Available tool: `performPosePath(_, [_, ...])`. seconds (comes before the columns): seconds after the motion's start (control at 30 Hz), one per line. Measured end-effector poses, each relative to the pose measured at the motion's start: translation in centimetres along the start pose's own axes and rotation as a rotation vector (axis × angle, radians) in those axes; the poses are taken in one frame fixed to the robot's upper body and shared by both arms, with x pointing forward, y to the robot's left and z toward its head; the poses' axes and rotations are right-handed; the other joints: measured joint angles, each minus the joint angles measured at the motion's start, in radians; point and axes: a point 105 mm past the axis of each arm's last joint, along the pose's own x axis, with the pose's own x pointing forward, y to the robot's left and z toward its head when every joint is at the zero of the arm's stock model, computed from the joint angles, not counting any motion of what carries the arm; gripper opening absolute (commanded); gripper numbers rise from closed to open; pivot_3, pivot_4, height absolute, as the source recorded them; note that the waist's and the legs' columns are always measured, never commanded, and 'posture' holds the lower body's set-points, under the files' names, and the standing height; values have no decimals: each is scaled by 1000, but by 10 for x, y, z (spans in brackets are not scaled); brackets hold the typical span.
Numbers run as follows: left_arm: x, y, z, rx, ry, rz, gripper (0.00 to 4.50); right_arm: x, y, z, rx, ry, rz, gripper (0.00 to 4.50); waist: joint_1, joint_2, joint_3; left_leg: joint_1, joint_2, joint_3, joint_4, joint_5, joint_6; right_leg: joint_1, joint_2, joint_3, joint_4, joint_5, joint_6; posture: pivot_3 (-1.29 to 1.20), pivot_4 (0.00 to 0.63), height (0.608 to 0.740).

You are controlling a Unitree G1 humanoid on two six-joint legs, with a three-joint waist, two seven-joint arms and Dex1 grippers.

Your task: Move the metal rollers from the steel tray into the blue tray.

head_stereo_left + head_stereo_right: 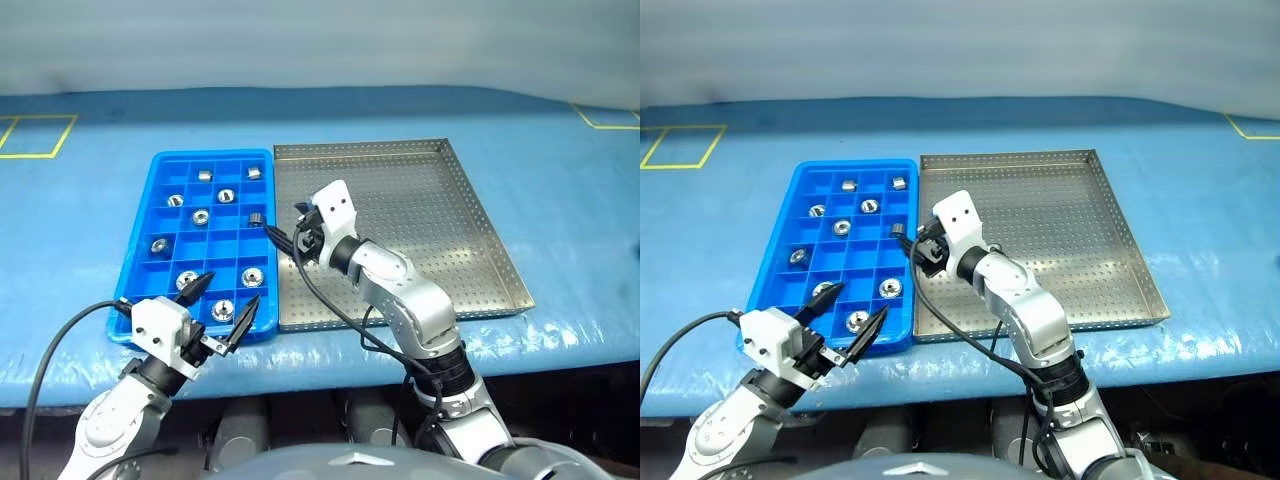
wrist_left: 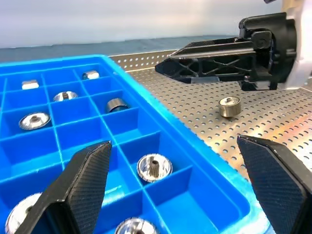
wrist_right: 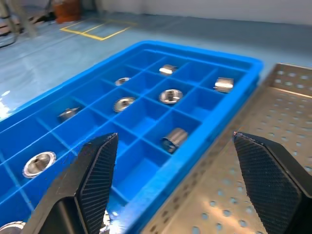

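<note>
On the blue surface [image 1: 560,200], shiny silver metal rollers [image 1: 200,216] sit in the bright blue compartment tray [image 1: 150,195], one roller [image 2: 229,106] remains on the perforated steel tray [image 1: 480,210], and both the left gripper [image 1: 222,308] and the right gripper [image 1: 285,235] are wide open, empty.

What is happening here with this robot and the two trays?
The robot is moving metal rollers from the steel tray into the blue tray. Ten rollers lie in the blue tray's compartments. One roller remains on the steel tray, near the blue tray's edge. The right gripper hangs open over the border between the trays, holding nothing. The left gripper, also open and holding nothing, hovers at the blue tray's near end.
</note>
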Motion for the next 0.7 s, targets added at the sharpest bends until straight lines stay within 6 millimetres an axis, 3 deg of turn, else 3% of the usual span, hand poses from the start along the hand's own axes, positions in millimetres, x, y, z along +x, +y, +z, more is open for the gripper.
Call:
performPosePath(0.17, [8, -4, 2, -2, -3, -51, 4500, -8, -23, -18, 19, 51, -140, 3985, -26, 0, 0, 0, 0, 0, 0, 0, 0, 0, 0, 1, 0, 1, 2, -72, 150, 740])
performPosePath(0.37, [13, -10, 0, 9, 19, -109, 4500, -17, -40, -55, 36, 165, -242, 3985, -55, 1, 0, 0, 0, 0, 0, 0, 0, 0, 0, 1, 0, 2, 1, -81, 150, 740])
performPosePath(0.7, [20, -18, -4, -14, 27, -147, 4500, -22, -61, -81, 48, 215, -346, 3985, -69, 1, 0, 3, 0, 0, 1, 0, 0, 3, 0, 2, 0, 2, 1, -88, 150, 740])
